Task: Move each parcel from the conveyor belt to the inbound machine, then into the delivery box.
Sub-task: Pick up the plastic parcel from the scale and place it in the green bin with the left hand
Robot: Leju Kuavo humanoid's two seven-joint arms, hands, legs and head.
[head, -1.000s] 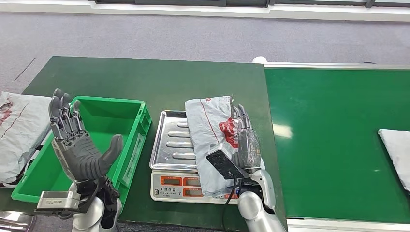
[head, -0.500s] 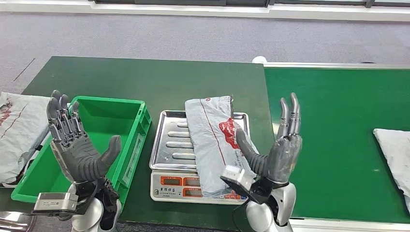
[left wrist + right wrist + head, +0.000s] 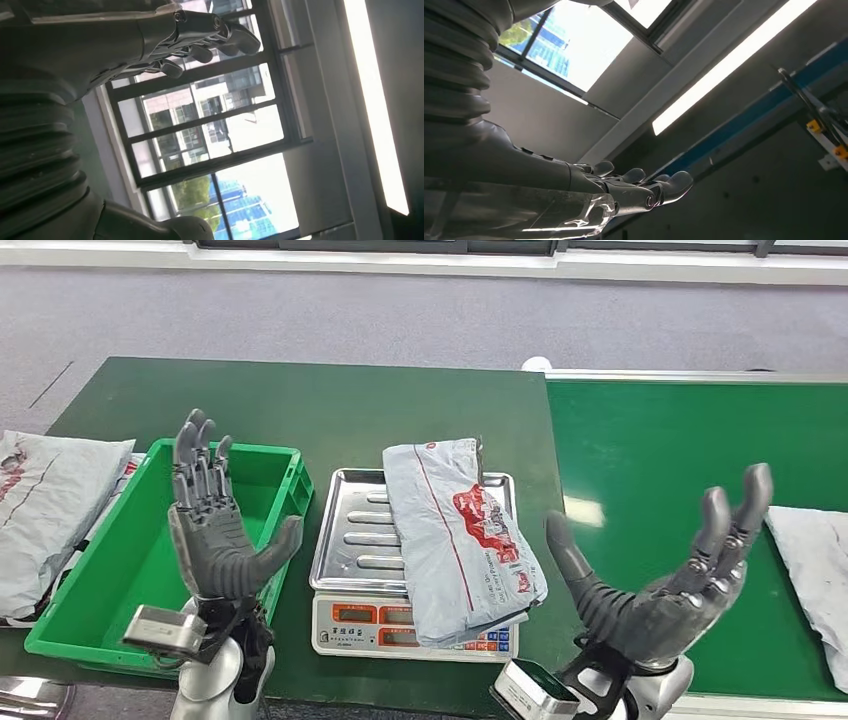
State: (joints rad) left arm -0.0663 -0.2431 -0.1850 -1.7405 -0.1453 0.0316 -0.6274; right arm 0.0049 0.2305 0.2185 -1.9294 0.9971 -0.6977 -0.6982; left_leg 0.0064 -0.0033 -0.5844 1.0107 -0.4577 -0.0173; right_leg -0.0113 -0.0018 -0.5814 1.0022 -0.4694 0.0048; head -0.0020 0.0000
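Note:
A grey parcel [image 3: 458, 536] with a red mark lies across the steel tray of the weighing scale [image 3: 362, 625], its near end hanging over the display. My right hand [image 3: 660, 585] is raised palm up, empty, fingers spread, over the edge of the green conveyor belt [image 3: 680, 450], apart from the parcel. Over the near right corner of the green delivery box [image 3: 150, 550] my left hand [image 3: 215, 530] is held up with its fingers spread and holds nothing. Another grey parcel [image 3: 815, 565] lies on the belt at the right edge.
A further grey parcel [image 3: 45, 505] lies at the left, beside the green box. The scale and the box stand on a dark green table [image 3: 330, 410]. Both wrist views point up at a window [image 3: 220, 135] and a ceiling light [image 3: 729, 65].
My right hand let go of the parcel on the scale, lifted off it, turned palm up and moved right over the belt's edge. My left hand shifted right. The belt parcel crept left.

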